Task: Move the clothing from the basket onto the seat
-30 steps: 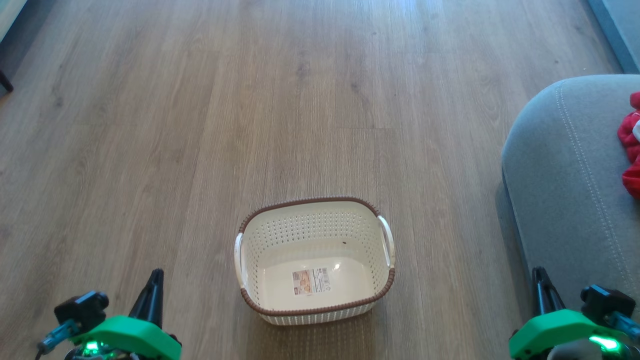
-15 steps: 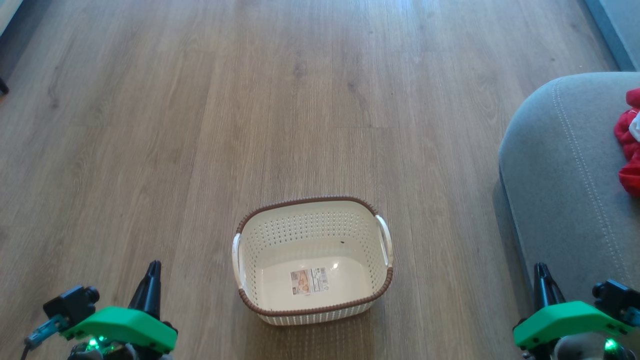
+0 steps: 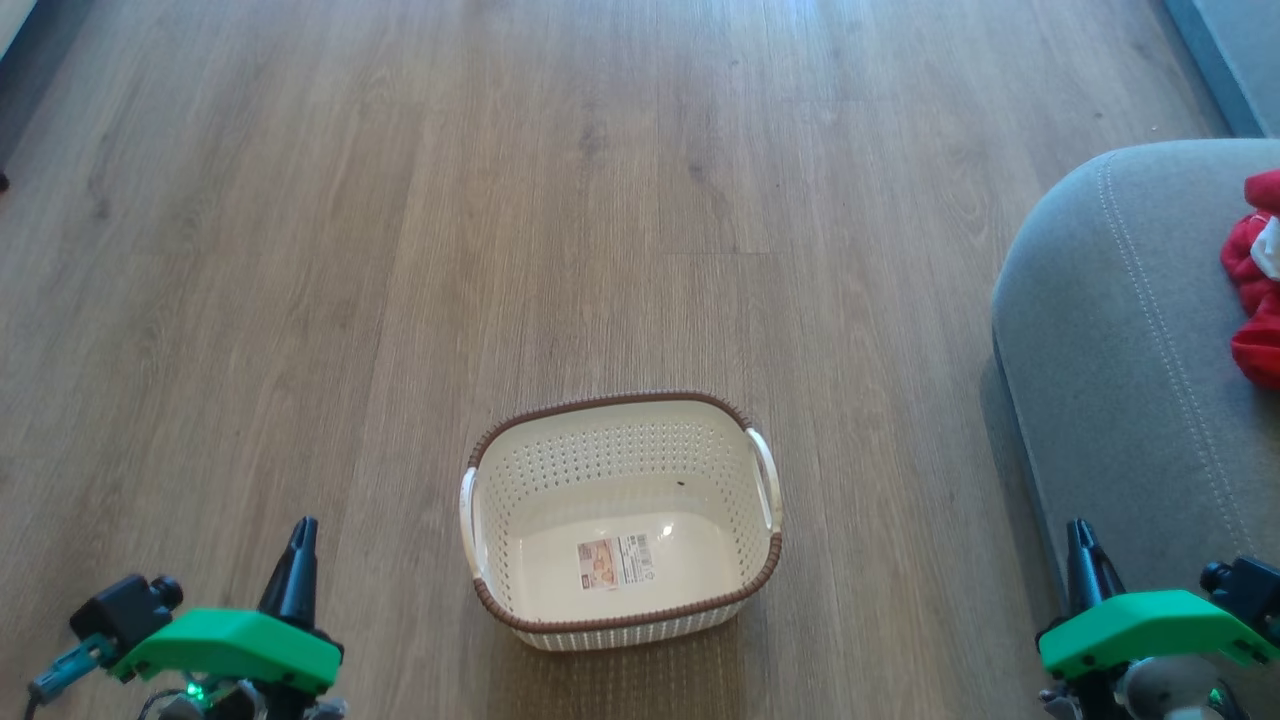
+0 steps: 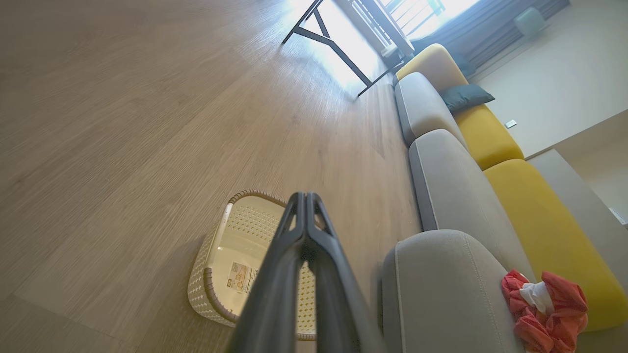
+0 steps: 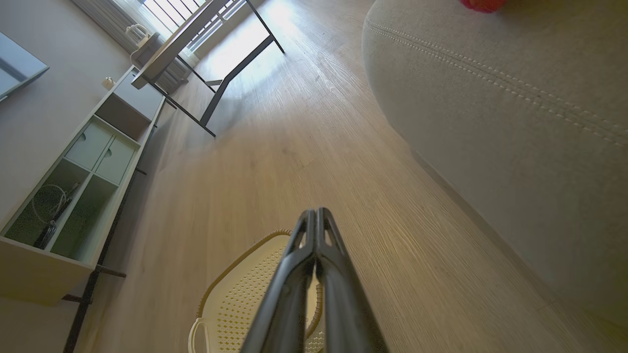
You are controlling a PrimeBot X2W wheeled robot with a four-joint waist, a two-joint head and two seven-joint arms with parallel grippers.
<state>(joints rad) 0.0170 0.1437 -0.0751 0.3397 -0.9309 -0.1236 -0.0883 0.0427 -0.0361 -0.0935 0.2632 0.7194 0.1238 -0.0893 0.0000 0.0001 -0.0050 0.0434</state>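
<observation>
Green plastic shells cap both my wrists at the near edge of the head view. My left gripper [image 3: 302, 528] points up from the near left. Its two dark fingers are pressed together into a single tip and grip nothing, and the left wrist view shows them meeting along their length. My right gripper [image 3: 1078, 530] rises at the near right, likewise fully closed and empty, its tip seen against the near left edge of the seat [image 3: 1130, 400].

Between the two grippers and a little farther out, the basket [image 3: 620, 452] stands upright on the wooden floor [image 3: 400, 250]. It is cream and perforated, with a brown woven-look rim and a pale handle on each side. Its bare bottom carries a small paper label [image 3: 612, 562].

The seat is grey fabric with a double line of pale stitching along its rounded edge. It lies to the right of the basket, apart from it, with a strip of floor between them. The clothing [image 3: 1256, 290] lies bunched on top of the seat, bright red with a patch of white, cut off by the right edge of the head view. In the left wrist view it is a crumpled heap in front of a yellow back cushion [image 4: 539, 220].

Farther along the sofa lies a dark teal pillow [image 4: 463, 96], and beyond it stands a table [image 4: 387, 32] with black legs in bright light. The right wrist view shows a pale shelf unit [image 5: 83, 162] against the far wall.
</observation>
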